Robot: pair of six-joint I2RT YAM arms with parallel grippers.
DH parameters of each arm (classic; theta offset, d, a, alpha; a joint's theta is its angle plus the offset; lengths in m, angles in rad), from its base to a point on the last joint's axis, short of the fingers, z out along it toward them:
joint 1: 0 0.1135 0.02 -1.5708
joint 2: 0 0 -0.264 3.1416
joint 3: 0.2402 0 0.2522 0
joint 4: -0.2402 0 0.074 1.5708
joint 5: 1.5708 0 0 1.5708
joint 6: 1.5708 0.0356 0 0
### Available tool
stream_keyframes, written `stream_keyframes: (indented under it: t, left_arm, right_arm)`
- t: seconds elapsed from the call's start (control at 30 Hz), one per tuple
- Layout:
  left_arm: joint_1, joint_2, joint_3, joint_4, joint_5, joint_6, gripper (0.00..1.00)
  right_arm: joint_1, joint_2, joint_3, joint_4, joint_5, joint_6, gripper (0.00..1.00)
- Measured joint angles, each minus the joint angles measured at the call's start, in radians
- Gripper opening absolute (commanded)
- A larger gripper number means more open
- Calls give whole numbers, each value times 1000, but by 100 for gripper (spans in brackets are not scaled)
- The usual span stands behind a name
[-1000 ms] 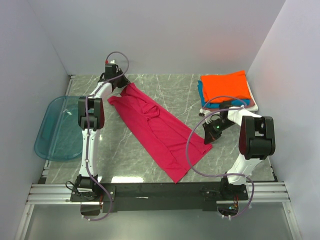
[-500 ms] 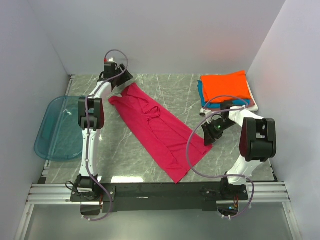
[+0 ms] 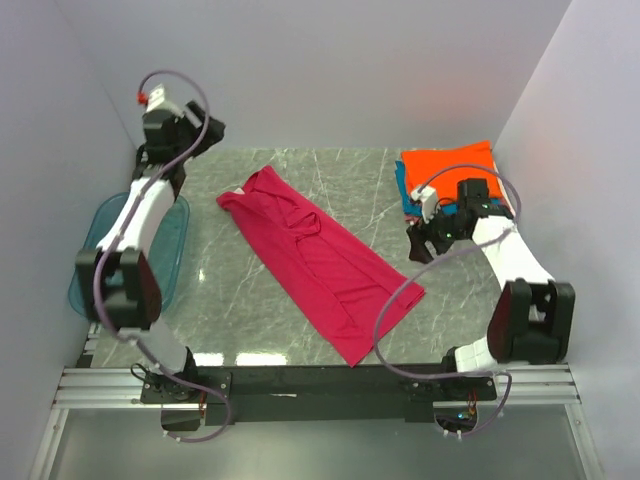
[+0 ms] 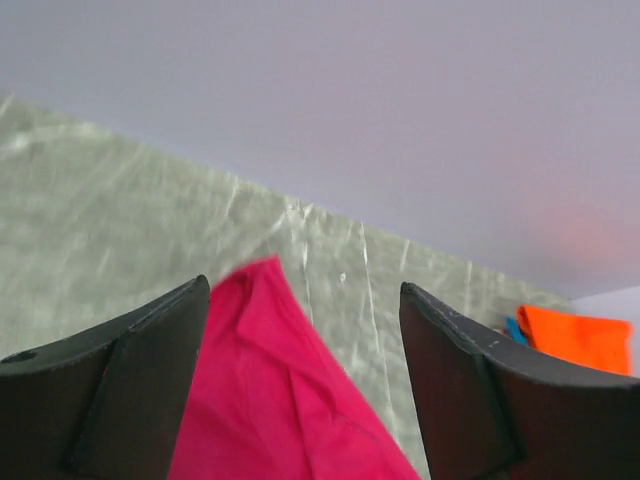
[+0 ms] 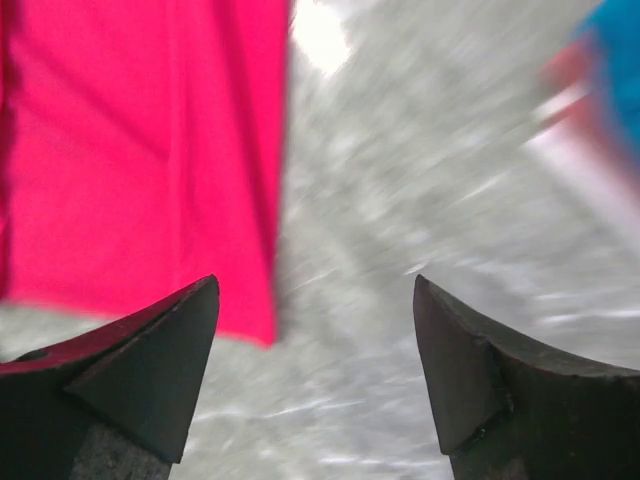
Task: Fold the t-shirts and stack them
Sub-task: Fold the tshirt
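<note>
The left fingers (image 4: 140,370) stand wide apart with nothing between them, raised in the air over the far left corner of the bench (image 3: 250,300). Through their gap the left wrist view shows the far end of the magenta-red t-shirt (image 4: 260,390) below. The right fingers (image 5: 140,360) are spread just as wide and are also empty. They hover over bare marbled surface, with the right edge of the t-shirt on one side and the foot of the folded stack on the other, though that view is blurred. Neither pair touches cloth. From above, the magenta-red t-shirt (image 3: 320,260) lies flat as a long slanted band, running from near the far left corner down toward the middle of the near edge. Its sides look already turned in, so I judge the lengthwise folding done. In the far right corner sits the stack of folded shirts (image 3: 405,190), with an orange shirt (image 3: 450,168) on top and teal-blue showing beneath. A translucent blue tray (image 3: 100,270) rests at the left edge under the left arm. What seems left is folding the band crosswise into a rectangle and carrying it onto the stack.
</note>
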Motion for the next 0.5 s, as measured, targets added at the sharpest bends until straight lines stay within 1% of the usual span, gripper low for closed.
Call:
stream_keyframes:
  t: [0.03,0.07,0.1,0.13,0.17,0.27,0.3,0.33,0.37,0.43,0.5]
  left_arm:
    - [9,-59,-74,9,-1,-27,81]
    - [16,-109,-148,16,-2,-55,81]
    - [18,-140,-209,18,-3,-80,80]
    - [18,-161,-271,13,-3,-109,79]
    - [15,-167,-333,6,-7,-138,78]
    - [11,-122,-435,-43,-10,-195,73]
    - [10,-90,-449,-67,-10,-209,73]
    - [9,-49,-451,-89,-11,-216,70]
    - [9,-5,-447,-101,-16,-223,69]
    - [9,71,-419,-129,-26,-224,69]
    - [0,144,-359,-138,-33,-222,68]
  right_arm:
    - [0,-43,-16,62,-7,23,90]
    - [0,-76,-33,112,-11,47,98]
    - [0,-113,-58,169,-17,94,98]
    - [0,-135,-74,211,-29,127,90]
    - [0,-138,-72,226,-49,146,86]
    - [1,-62,-3,175,-167,125,86]
    - [4,-26,17,166,-205,106,85]
    - [9,-5,18,166,-228,90,85]
    - [14,7,6,161,-242,79,85]
    - [29,0,-40,158,-250,61,85]
    - [43,-18,-91,156,-250,46,85]
